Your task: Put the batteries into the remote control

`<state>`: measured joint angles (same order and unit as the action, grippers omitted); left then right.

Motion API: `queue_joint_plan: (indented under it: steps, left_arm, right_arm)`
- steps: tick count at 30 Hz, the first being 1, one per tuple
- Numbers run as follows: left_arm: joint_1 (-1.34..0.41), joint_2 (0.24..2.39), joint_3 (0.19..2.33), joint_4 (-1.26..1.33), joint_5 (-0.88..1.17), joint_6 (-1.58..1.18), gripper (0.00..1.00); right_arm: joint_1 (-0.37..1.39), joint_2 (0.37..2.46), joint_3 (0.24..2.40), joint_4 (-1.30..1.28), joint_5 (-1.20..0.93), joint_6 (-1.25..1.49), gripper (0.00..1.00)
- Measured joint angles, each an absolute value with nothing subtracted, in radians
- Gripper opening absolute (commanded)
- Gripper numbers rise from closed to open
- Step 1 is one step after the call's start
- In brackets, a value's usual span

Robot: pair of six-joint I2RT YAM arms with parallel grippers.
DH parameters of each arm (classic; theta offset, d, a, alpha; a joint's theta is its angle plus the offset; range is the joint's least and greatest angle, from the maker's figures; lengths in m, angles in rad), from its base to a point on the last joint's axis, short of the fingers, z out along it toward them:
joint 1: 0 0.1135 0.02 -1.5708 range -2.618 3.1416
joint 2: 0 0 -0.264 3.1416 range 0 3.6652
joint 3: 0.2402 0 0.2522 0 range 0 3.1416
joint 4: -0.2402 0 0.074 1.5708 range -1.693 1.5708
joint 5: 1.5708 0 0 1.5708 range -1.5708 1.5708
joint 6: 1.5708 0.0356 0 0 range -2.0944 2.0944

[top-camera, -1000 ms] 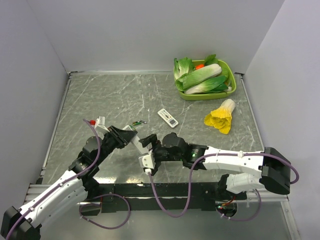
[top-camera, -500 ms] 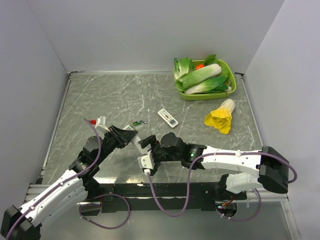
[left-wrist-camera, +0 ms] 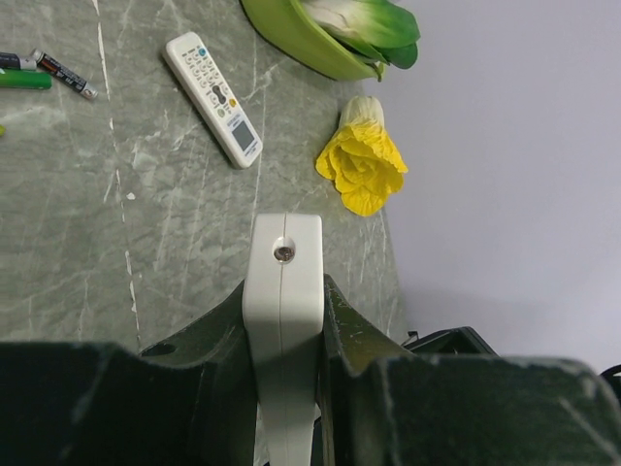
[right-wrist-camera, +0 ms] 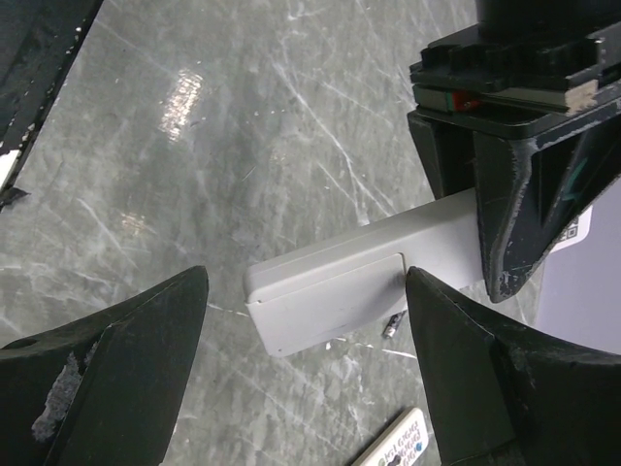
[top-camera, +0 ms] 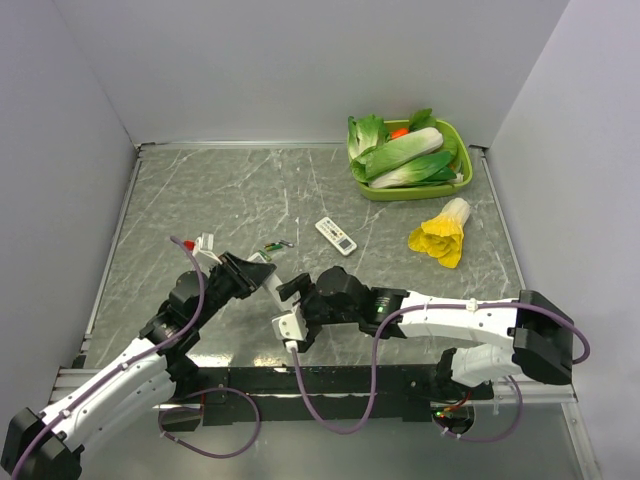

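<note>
The remote control (left-wrist-camera: 282, 277) is off the table, clamped at one end between the fingers of the left gripper (left-wrist-camera: 282, 316). Its free end juts out toward the right arm, and the left wrist view shows a small round metal fitting on that end face. In the right wrist view the remote's plain white face shows a thin seam line. That free end lies between the fingers of the right gripper (right-wrist-camera: 306, 282), whose jaws stand wide apart. Bare table shows between the remote's tip and one finger. At the other finger it cannot be told whether there is contact.

The batteries (top-camera: 277, 246) lie on the grey marbled table (top-camera: 200, 200) just beyond the two grippers. The left wrist view catches one green battery at its edge, with slim dark cylinders just beside it. Farther out lies a wider white remote with coloured buttons (top-camera: 336, 236). A yellow-leaved cabbage (top-camera: 441, 233) lies to its right. A green bowl (top-camera: 420, 192) of leafy vegetables sits in the far right corner.
</note>
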<state>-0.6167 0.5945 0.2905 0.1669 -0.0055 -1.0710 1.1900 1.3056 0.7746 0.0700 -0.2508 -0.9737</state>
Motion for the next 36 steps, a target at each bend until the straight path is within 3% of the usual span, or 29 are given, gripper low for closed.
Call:
queue_joint_plan:
  steps: [24,31,36]
  left_arm:
    - [-0.57,0.571,0.29,0.088,-0.049,-1.115,0.01]
    - [-0.556,0.54,0.282,0.091,-0.053,-1.086,0.01]
    - [-0.556,0.49,0.25,0.166,-0.06,-1.076,0.01]
  right_arm:
    - [1.209,1.334,0.775,0.022,-0.228,-0.982,0.77]
    - [1.215,1.33,0.775,0.014,-0.221,-0.94,0.78]
    - [1.221,1.246,0.746,0.018,-0.221,-0.82,0.88]
